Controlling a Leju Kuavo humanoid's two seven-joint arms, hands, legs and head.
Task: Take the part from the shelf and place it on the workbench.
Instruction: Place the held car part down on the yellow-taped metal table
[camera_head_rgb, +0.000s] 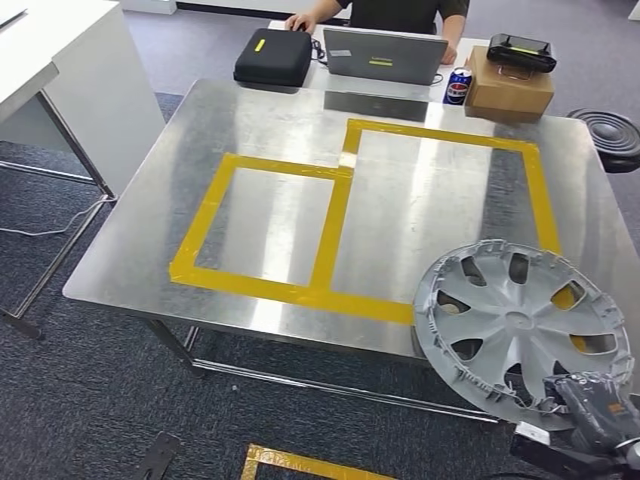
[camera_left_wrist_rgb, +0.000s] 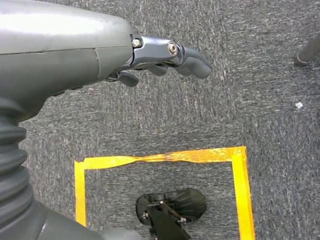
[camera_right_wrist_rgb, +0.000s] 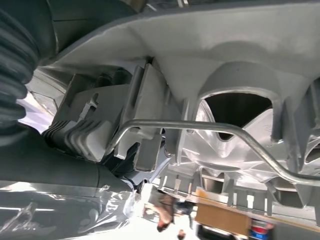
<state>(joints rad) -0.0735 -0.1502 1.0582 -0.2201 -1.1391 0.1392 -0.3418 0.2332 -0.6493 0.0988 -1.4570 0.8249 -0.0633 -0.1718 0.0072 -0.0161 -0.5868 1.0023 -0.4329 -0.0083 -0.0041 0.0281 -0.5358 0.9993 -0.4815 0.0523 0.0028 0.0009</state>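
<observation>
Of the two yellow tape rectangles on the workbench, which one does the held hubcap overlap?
The larger right-hand tape rectangle: the hubcap, held by the right hand, covers its near right corner. The smaller left rectangle lies bare.

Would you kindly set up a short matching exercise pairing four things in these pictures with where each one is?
Things:
1. hubcap
2. laptop
3. soda can
4. left hand

Places:
A. beside the cardboard box
B. hanging above the carpet
C. in the right hand, over the table's near corner
D. in front of the seated person

Pairs: 1-C, 2-D, 3-A, 4-B
</observation>
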